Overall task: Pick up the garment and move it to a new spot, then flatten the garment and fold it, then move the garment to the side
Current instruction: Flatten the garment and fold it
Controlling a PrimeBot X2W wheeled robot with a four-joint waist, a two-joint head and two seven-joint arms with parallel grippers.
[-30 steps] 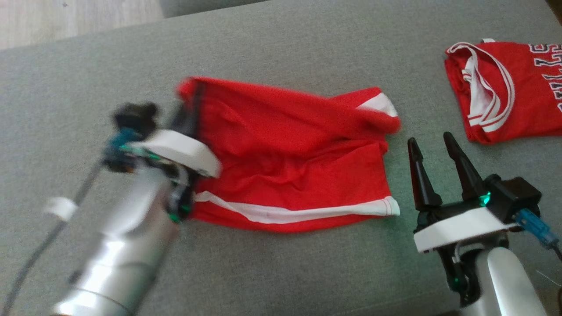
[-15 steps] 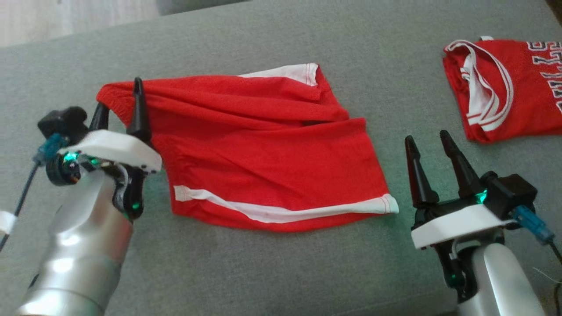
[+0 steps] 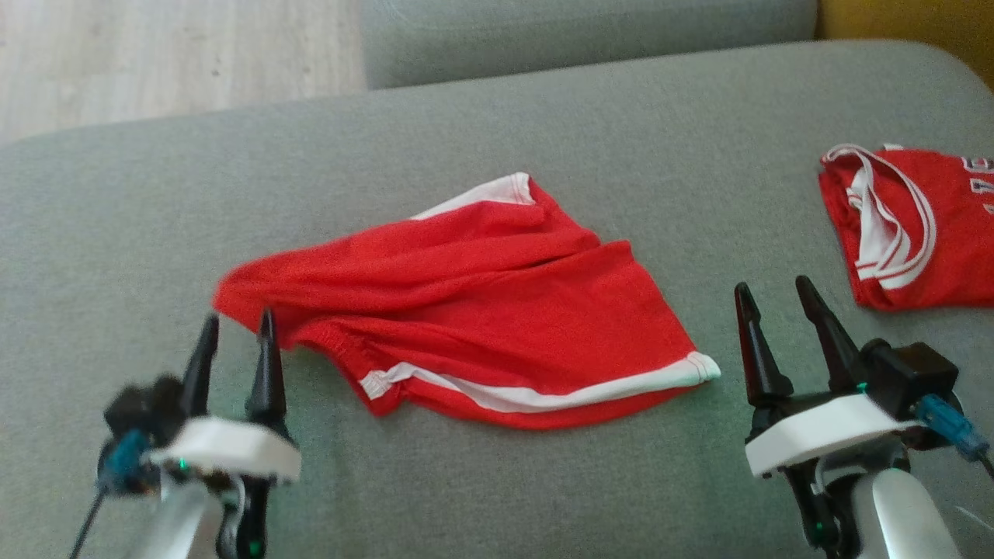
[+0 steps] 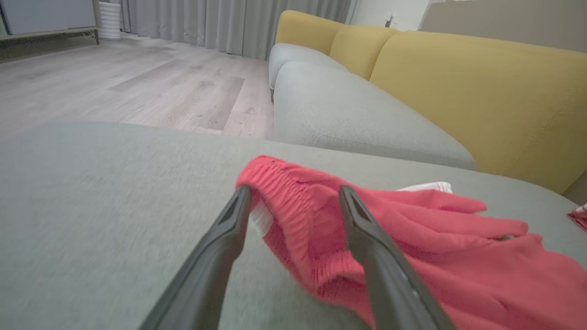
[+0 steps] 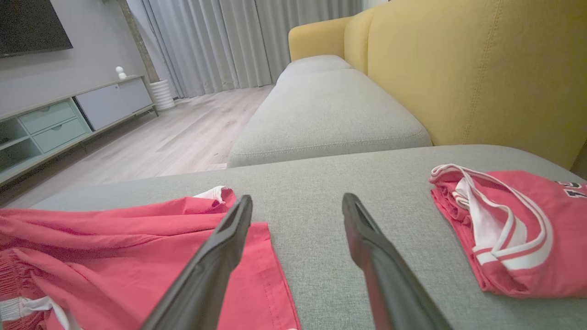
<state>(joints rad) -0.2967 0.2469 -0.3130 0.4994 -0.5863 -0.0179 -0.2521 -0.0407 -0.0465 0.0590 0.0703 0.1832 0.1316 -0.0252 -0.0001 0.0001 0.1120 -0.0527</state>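
The red shorts (image 3: 497, 310) with white trim lie crumpled on the grey sofa cushion (image 3: 543, 132), waistband corner pointing left. My left gripper (image 3: 238, 320) stands open at the lower left, its fingertips just reaching that corner. In the left wrist view the elastic waistband (image 4: 293, 206) sits between the open fingers (image 4: 220, 247) of the left gripper (image 4: 294, 190), unpinched. My right gripper (image 3: 773, 286) is open just right of the shorts' white hem. In the right wrist view the right gripper (image 5: 297, 198) is over bare cushion, with the shorts (image 5: 114, 256) to its left.
A folded red jersey (image 3: 916, 225) with white trim lies at the cushion's right side, also as the jersey (image 5: 504, 229) in the right wrist view. A second grey cushion (image 3: 582, 31) lies beyond, a yellow backrest (image 5: 481, 68) to the right, wooden floor (image 3: 155, 54) at the far left.
The head camera has tilted up. My left gripper dragged the shorts' waistband leftward, then opened and drew back toward me. The shorts now lie loose. The right gripper kept its place.
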